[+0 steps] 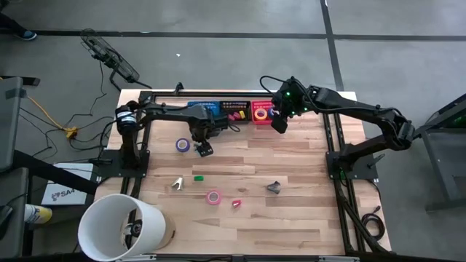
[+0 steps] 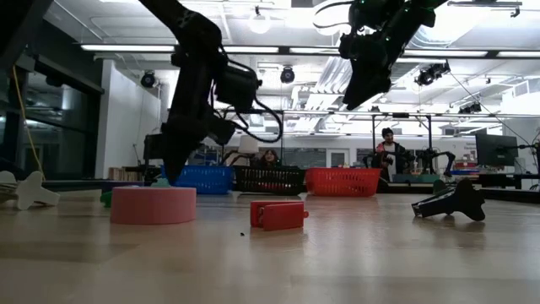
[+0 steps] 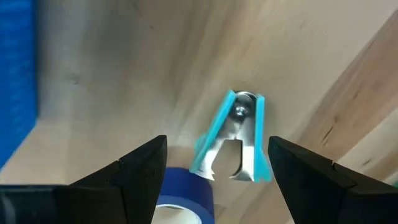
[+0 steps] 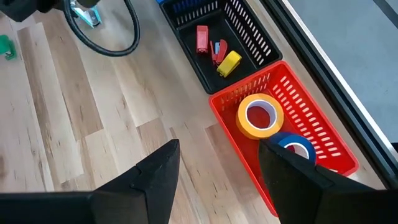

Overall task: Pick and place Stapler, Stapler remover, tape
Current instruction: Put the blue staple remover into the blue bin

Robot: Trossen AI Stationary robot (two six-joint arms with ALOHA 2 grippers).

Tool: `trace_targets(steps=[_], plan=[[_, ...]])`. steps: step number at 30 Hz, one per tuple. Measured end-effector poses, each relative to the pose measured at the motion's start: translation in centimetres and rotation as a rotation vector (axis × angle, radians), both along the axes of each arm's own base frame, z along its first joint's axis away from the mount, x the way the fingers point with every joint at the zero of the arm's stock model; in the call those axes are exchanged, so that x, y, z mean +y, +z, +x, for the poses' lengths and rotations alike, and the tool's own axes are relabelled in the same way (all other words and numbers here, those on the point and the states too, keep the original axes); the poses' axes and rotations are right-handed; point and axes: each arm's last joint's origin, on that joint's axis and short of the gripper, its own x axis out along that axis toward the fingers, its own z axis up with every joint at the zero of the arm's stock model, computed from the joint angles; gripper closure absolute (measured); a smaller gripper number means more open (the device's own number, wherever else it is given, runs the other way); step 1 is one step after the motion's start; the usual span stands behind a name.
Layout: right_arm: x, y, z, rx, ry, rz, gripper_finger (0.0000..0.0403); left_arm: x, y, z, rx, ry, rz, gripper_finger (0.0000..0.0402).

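**Asker:** High view first: where are your two tools?

**Me:** My left gripper (image 1: 204,150) is low over the table (image 1: 291,218), near its back edge and in front of the blue basket (image 1: 207,108). My right gripper (image 1: 279,125) hangs higher, by the red basket (image 1: 260,120).

**Asker:** What is the left one doing?

**Me:** Its fingers (image 3: 134,171) are spread wide and grip nothing. The teal stapler remover (image 3: 233,140) lies on the wood in the gap between them. It touches neither finger.

**Asker:** And the tape?

**Me:** The purple tape roll (image 1: 182,145) lies just beside that gripper, toward my left. In the left wrist view it is partly hidden behind one finger. The pink tape roll (image 1: 213,196) lies nearer the front edge, well apart from both grippers, with a small red stapler (image 1: 237,203) just beside it. A dark stapler remover (image 1: 274,188) lies farther to my right.

**Asker:** The right one?

**Me:** Its fingers stand apart and hold nothing. Beyond them, the yellow tape roll (image 4: 259,117) and the blue tape roll (image 4: 294,146) lie inside the red basket, touching each other. The black basket (image 4: 249,37) beside it holds a few small red and yellow items.
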Motion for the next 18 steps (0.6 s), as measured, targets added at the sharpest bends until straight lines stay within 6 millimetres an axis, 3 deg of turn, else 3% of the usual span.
trace_targets(steps=[5, 18], plan=[[0.4, 0.1, -0.4, 0.01, 0.087, 0.008, 0.0194, -0.2, -1.3, 0.3, 0.044, -0.023, -0.024, 0.0126], [2.2, 3.1, -2.6, -0.119, 0.291, -0.034, 0.0194, -0.2, -2.9, 0.6, 0.093, -0.027, -0.038, 0.0126]])
